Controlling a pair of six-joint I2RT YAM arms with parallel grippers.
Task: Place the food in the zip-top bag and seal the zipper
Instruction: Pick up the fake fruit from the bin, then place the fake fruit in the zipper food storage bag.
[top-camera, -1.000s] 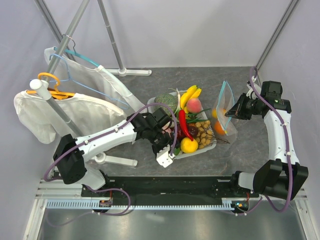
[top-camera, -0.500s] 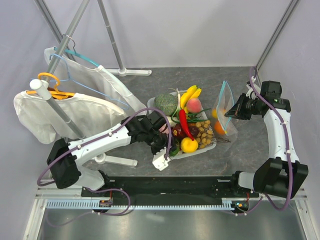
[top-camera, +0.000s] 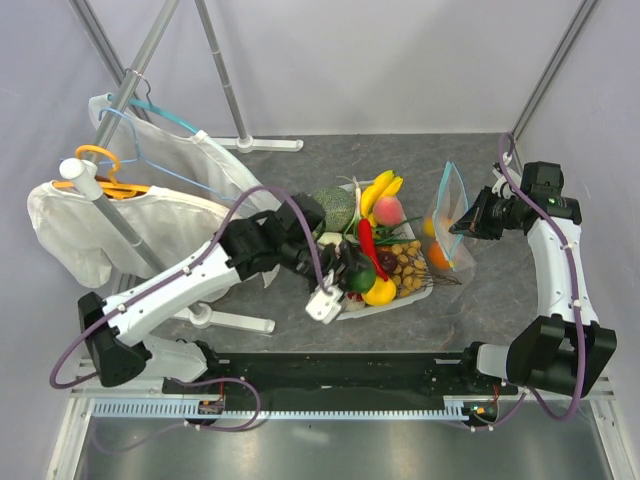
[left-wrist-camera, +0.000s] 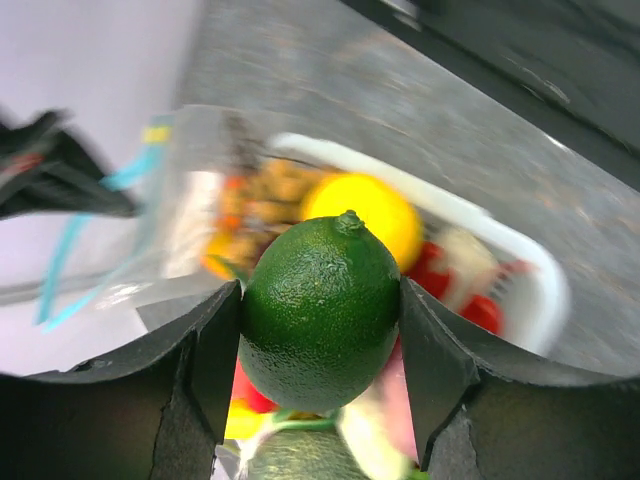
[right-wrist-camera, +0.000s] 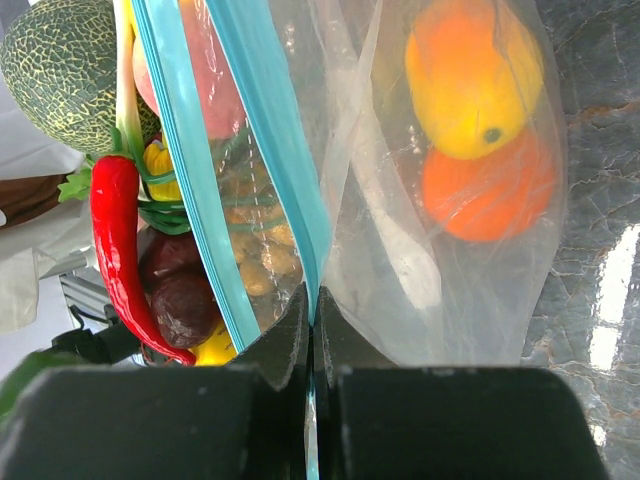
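light is bright and even, shadows soft; left wrist background is blurred, only the lime (left-wrist-camera: 320, 310) sharp; glare on right wrist's table (right-wrist-camera: 610, 290)

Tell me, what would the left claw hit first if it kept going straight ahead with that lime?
Probably the yellow lemon in the white tray, right behind the lime in the left gripper; it might pass above it, since height is unclear.

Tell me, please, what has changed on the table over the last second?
The left gripper, jaws shut on the lime, lifted from the tray's near edge and shifted slightly right, toward the bag; its elbow swung left. Unchanged: the right gripper pinches the zipper, and two orange pieces lie inside the bag.
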